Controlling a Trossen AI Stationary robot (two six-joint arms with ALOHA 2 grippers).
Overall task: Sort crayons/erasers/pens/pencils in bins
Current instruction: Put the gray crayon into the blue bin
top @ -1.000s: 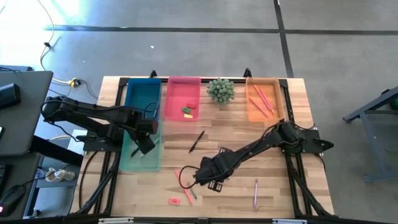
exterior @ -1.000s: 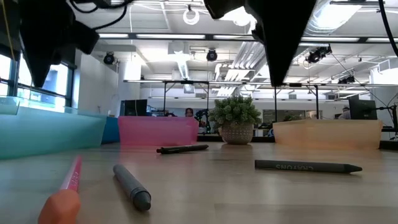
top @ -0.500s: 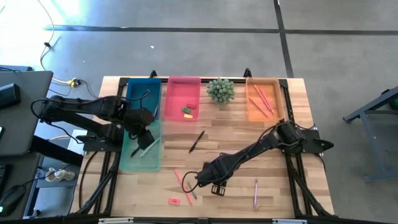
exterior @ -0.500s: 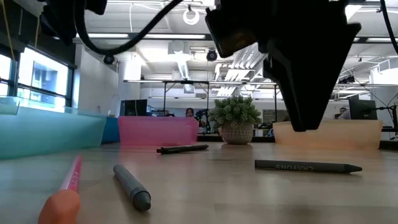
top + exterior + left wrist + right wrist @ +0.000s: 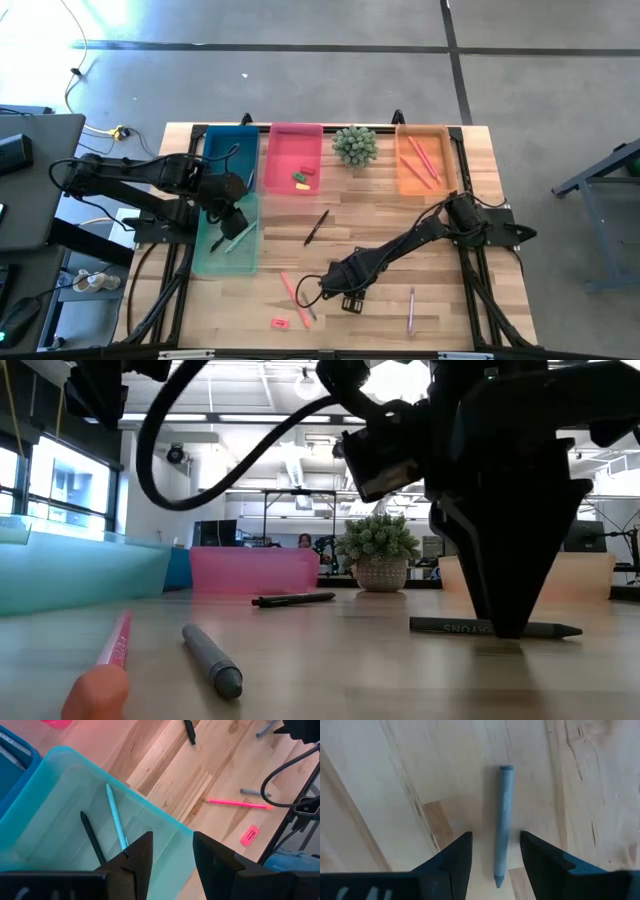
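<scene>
The left pincer (image 5: 236, 222), fingers spread and empty, hangs over the teal bin (image 5: 204, 262), which holds two pens. The pink bin (image 5: 275, 182) holds erasers and the orange bin (image 5: 402, 182) pencils. On the worktop (image 5: 380, 215), a red eraser (image 5: 280, 322), pink pencil (image 5: 294, 299), black pen (image 5: 317, 226) and purple pencil (image 5: 411, 310) remain, so roughly half seems sorted. The right pincer (image 5: 495, 851) straddles a grey crayon (image 5: 502, 825), spread.

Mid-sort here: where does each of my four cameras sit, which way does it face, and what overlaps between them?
High view: overhead, straight down on the table, bins and both arms.
Low view: at tabletop height, level across to the plant; the right gripper looms dark over a grey crayon.
Left wrist view: above the teal bin, past that arm's own open jaws.
Right wrist view: straight down, jaws straddling that same crayon.
Shared: the low and right wrist views both show that crayon.
</scene>
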